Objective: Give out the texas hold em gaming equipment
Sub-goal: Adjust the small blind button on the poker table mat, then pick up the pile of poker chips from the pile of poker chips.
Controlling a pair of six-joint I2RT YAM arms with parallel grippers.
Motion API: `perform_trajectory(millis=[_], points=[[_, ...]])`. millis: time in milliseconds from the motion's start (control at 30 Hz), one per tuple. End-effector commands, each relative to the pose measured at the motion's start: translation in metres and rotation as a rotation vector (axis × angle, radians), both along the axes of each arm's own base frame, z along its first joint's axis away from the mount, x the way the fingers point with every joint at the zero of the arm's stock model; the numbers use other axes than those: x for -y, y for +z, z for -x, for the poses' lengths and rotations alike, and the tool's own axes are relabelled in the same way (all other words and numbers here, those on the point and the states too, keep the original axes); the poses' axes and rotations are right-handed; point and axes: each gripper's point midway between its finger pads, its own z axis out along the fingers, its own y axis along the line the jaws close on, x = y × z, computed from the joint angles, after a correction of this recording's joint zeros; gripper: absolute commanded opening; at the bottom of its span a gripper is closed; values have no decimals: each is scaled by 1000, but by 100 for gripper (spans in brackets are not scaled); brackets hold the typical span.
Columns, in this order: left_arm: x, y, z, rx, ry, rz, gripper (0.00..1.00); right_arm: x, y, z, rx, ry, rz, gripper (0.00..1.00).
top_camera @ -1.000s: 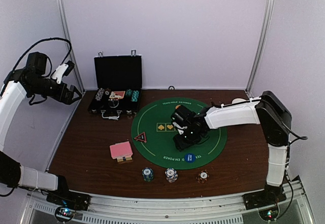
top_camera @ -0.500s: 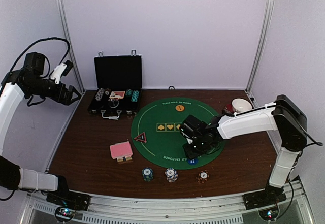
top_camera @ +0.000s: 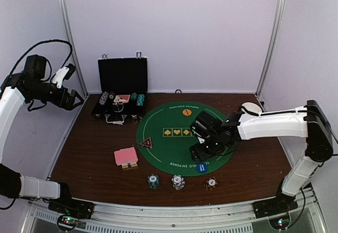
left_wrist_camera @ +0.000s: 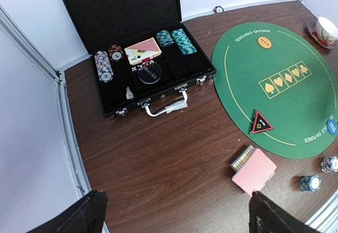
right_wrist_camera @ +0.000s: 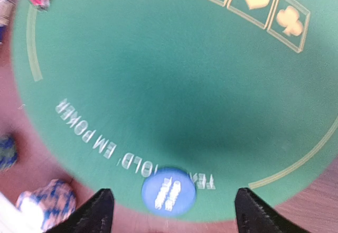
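Note:
A blue marker disc [top_camera: 201, 166] lies on the near edge of the round green mat [top_camera: 158, 138]; it also shows in the right wrist view [right_wrist_camera: 168, 191]. My right gripper [top_camera: 202, 152] hovers just above and behind it, open and empty. An orange disc [top_camera: 186, 112] lies at the mat's far side. A red-edged triangle [top_camera: 146, 143] sits at the mat's left edge. A pink-backed card deck [top_camera: 125, 157] lies on the table. Three chip stacks stand near the front: teal [top_camera: 153, 180], blue-white [top_camera: 178, 182], red [top_camera: 211, 183]. My left gripper [top_camera: 79, 99] is open, high at the far left.
An open black case [top_camera: 122, 93] with more chips and cards stands at the back left. A red-and-white bowl [top_camera: 251, 109] sits at the back right, partly behind my right arm. Metal frame posts stand at both back corners.
My right gripper has swung from the mat's middle toward the right and near side, and now hangs over the blue disc. The left arm has barely moved.

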Motion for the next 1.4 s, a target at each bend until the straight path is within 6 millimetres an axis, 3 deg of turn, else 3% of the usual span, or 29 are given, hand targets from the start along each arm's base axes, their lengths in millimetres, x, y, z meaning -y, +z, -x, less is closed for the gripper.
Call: perform_trajectory(millis=[0,200,367,633,1200,1367], points=[[-9,5,-2,20,46,-21,98,16,37,27,17,44,8,86],[-14,2,-3,3,68,-38,98,31,30,75,-36,109,60,91],[-8,4,-2,10,41,-19,98,35,10,91,-84,104,63,91],[-1,9,0,20,11,14,97,35,-14,98,-123,112,75,90],[1,11,1,23,-2,20,98,28,-39,102,-175,135,101,74],[3,10,1,22,-10,28,98,28,-41,102,-176,136,105,62]])
